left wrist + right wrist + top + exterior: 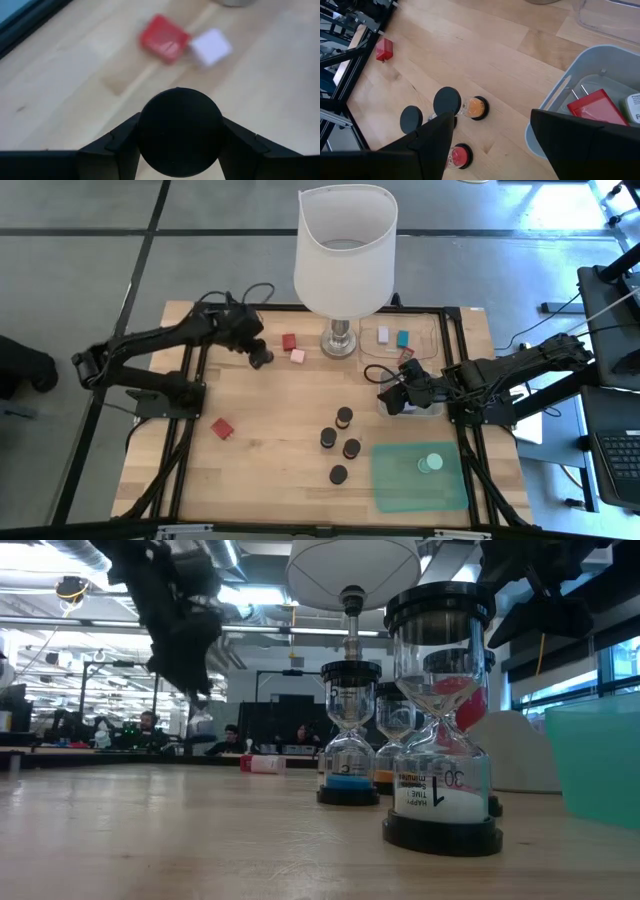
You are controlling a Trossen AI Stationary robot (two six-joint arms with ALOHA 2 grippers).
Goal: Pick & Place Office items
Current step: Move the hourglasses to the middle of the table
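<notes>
A: Your left claw point(180, 150) is pinching a black-capped hourglass point(180, 131); its two fingers point(117, 147) press the round cap from either side. In the high view that claw point(260, 358) sits over the bench's point(270, 470) far left part.

B: What lies around it?

A: Just beyond, you have a red block point(289, 341) and a pink block point(297, 356) close together near the lamp's point(345, 250) base. A second red block point(222, 428) lies well apart, toward the near left.

B: And your right claw?

A: Your right claw point(392, 393) hangs with fingers spread and nothing between them, at the edge of the grey tray point(555, 100). A red piece point(596, 107) lies inside that tray.

B: The rest?

A: Four more hourglasses point(340, 445) stand clustered mid-bench. A mint-green disc point(431, 463) rests in the green bin point(395, 480). A white block point(383, 334) and a teal block point(403, 338) sit in the clear tray point(430, 325) behind.
</notes>
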